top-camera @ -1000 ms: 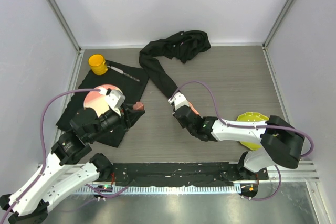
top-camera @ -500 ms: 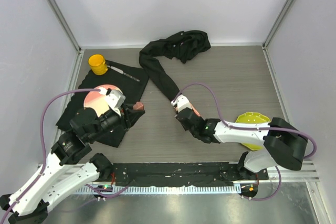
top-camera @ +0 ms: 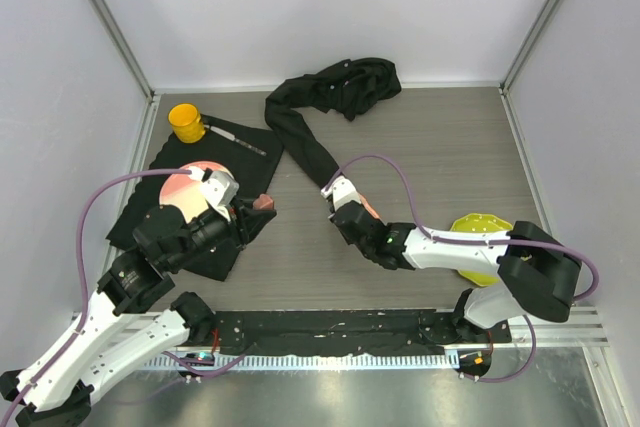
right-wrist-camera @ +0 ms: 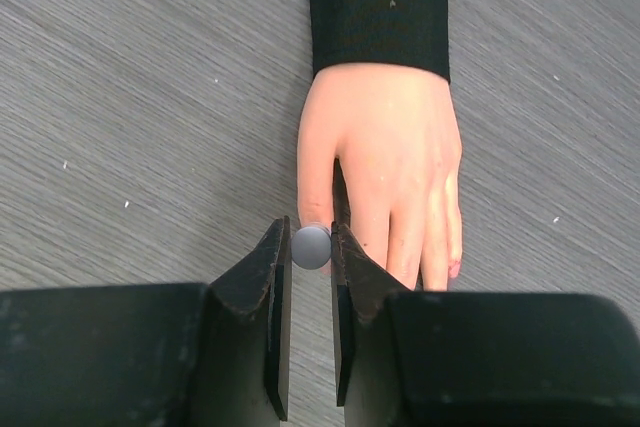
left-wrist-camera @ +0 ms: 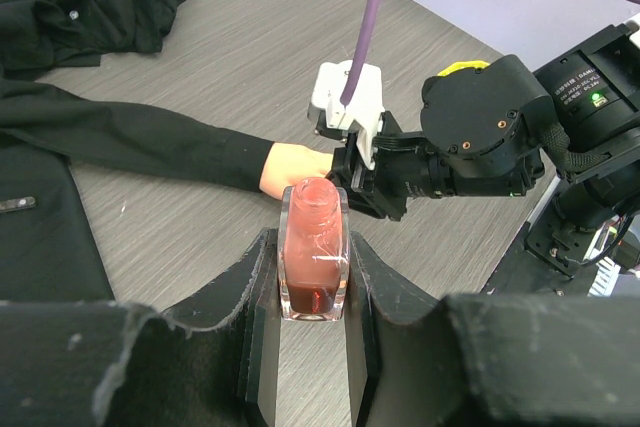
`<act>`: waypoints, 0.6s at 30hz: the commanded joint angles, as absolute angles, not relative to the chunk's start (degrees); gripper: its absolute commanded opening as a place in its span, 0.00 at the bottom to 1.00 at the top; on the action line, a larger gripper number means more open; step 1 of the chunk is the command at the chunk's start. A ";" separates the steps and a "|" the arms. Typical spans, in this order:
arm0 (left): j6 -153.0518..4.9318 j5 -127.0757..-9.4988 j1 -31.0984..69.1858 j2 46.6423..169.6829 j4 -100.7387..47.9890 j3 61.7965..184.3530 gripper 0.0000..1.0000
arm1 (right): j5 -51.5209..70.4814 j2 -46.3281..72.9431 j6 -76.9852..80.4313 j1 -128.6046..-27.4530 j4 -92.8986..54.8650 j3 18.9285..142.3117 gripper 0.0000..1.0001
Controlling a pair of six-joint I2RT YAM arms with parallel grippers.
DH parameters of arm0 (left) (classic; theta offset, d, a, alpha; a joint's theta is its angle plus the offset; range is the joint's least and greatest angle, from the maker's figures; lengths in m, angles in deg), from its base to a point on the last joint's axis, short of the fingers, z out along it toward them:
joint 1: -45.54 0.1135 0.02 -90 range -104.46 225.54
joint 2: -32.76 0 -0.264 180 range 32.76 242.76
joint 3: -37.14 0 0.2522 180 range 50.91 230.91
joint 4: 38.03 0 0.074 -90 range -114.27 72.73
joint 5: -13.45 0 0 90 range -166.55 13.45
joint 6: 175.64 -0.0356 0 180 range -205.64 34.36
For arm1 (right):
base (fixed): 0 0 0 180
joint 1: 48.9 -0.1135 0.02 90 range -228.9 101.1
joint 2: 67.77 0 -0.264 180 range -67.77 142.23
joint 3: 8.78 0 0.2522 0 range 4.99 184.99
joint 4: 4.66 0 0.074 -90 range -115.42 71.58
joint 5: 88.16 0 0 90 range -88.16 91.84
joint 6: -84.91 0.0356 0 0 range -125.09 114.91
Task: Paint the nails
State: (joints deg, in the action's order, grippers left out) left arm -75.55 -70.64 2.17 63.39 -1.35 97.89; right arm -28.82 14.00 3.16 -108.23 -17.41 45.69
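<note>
Right claw (right-wrist-camera: 310,234) pinched on a small grey round-ended stem (right-wrist-camera: 311,247), probably the brush, low centre of the wrist view, just over the thumb side of the mannequin hand (right-wrist-camera: 385,162). Left claw (left-wrist-camera: 312,242) clamped on the uncapped polish bottle (left-wrist-camera: 314,269). Nails (right-wrist-camera: 453,267) at the hand's lower end, mostly hidden behind the jaws. Seemingly mid-painting; next, steadying the tip onto one nail. Right arm (top-camera: 450,245) stretched low from lower right toward frame centre.

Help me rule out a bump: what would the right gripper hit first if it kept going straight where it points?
Probably the mannequin hand: the right gripper, shut on a small grey round piece, points at its fingers. How close it is remains unclear.
</note>
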 commanded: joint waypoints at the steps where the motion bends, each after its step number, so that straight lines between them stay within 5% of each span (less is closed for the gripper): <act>1: -75.27 -69.78 2.48 63.52 -4.94 98.01 0.00 | -29.36 13.70 2.82 -108.14 -14.29 47.44 0.01; 18: -75.62 -70.40 2.48 63.17 -4.67 97.93 0.00 | -29.54 4.92 5.89 -109.19 -23.51 47.16 0.01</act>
State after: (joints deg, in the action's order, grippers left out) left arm -75.57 -70.66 2.19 63.39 -1.35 97.89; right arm -28.51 10.42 4.47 -108.49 -21.12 43.97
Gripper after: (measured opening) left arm 0.293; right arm 0.204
